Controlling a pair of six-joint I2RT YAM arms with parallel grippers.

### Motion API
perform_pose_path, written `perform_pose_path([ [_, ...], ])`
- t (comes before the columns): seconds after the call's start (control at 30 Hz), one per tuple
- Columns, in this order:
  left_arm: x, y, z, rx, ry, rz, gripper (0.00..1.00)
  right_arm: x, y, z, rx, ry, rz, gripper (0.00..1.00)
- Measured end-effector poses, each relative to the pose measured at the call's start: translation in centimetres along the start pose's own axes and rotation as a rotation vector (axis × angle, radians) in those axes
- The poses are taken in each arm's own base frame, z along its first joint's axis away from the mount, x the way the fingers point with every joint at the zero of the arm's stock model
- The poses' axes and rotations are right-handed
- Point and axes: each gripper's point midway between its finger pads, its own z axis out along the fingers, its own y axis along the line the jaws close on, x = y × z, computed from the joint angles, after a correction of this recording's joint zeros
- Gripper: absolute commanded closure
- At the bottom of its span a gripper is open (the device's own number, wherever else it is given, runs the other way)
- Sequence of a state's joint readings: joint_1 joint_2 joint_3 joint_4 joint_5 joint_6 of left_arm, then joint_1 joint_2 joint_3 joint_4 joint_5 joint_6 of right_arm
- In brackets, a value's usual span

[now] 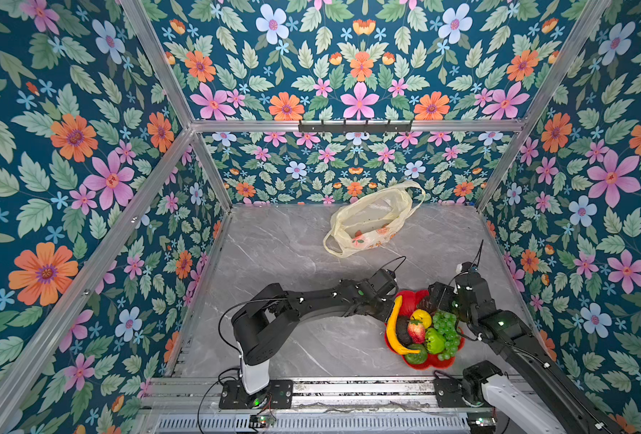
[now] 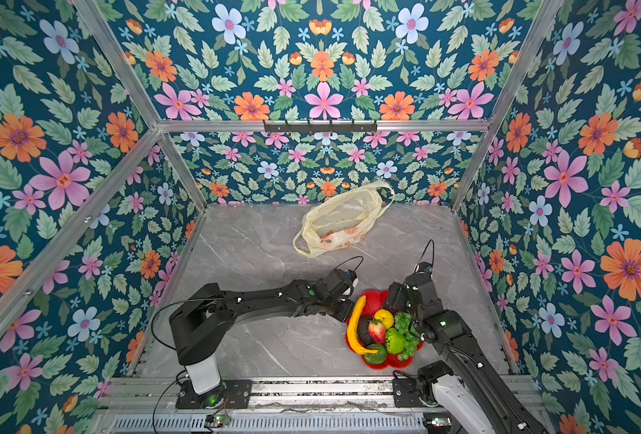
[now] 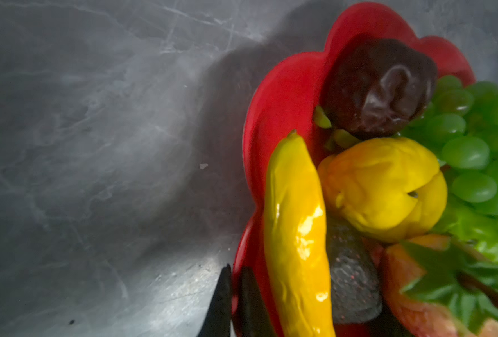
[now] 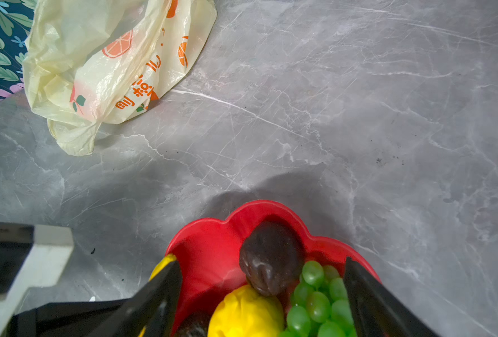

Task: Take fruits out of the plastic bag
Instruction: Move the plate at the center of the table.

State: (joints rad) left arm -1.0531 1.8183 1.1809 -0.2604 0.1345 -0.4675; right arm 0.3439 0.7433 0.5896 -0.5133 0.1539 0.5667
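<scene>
Left hand was shut, fingers nearly together at the plate rim beside the banana; couldn't tell if it pinched the rim. Right hand was wide open over the plate, holding nothing, fingers either side of a dark fruit, lemon and grapes. Plate also held strawberry, lumpy green fruit, green avocado, dark avocado. Bag lay slack on the table by the back wall, well apart from the plate.
</scene>
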Motion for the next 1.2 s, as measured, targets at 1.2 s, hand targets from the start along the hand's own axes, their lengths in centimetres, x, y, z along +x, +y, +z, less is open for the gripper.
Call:
perform_pose_path([
  [1.2, -3.2, 19.2, -4.5, -0.230, -0.146, -0.253, 0.85, 0.3, -0.3, 0.3, 0.014, 0.008, -0.003, 0.12],
])
